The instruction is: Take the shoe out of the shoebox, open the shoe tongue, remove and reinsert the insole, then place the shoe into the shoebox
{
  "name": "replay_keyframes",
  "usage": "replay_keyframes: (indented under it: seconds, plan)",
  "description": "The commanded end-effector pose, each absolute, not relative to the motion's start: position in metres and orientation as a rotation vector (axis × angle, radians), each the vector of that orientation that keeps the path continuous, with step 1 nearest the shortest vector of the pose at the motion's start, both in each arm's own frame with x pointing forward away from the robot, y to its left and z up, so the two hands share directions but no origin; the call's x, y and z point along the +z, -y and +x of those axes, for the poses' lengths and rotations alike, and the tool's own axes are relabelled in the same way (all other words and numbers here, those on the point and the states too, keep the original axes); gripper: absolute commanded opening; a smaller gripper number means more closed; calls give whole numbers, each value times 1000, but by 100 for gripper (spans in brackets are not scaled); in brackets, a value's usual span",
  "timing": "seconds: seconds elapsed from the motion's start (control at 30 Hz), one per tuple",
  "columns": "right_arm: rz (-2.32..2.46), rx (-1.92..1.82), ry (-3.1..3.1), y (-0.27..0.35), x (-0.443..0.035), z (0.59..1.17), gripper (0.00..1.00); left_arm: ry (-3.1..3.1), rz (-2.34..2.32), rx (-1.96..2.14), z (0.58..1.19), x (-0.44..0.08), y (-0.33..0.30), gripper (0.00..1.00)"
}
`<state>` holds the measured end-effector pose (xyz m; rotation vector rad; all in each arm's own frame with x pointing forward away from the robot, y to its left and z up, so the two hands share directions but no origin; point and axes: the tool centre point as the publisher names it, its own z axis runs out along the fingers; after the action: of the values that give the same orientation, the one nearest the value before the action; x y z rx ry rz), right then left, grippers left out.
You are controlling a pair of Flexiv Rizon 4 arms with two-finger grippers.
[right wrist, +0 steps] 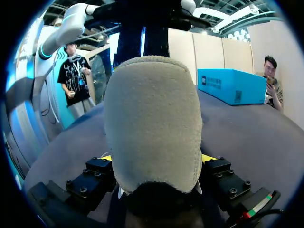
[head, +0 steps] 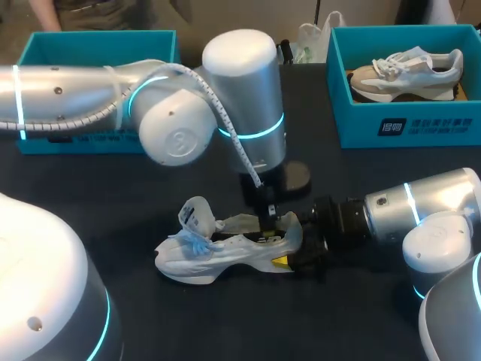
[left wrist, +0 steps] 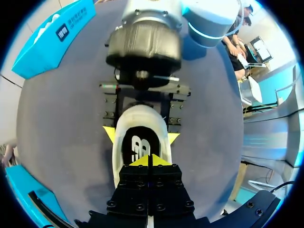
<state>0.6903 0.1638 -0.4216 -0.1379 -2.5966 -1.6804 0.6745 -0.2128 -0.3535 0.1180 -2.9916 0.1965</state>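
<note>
Dark table [head: 98, 195] carries two teal boxes at the back: left shoebox [head: 98, 45] and right shoebox [head: 406, 128], which holds a tan shoe [head: 406, 71]. The white shoe [head: 225, 256] lies mid-table, outside both boxes. The right gripper [head: 291, 242] clamps its heel, and the left gripper [left wrist: 148, 160], tips pressed together, sits over the insole [left wrist: 137, 145]

Beige sneaker [head: 406, 74], dark table [head: 113, 192]

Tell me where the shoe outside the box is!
The white shoe lies on the table, middle of the head view, heel clamped in the right gripper, left gripper above it.
</note>
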Motion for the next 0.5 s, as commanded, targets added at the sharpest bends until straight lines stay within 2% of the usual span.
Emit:
replay_keyframes:
  seconds: [0.03, 0.5]
  plan:
    - [-140, -1673, 2601, -165, -421, 690, 0, 2961, 113, 193, 675, -369, 209, 0]
    - [-140, -1673, 2601, -165, -421, 690, 0, 2934, 174, 140, 660, -373, 174, 0]
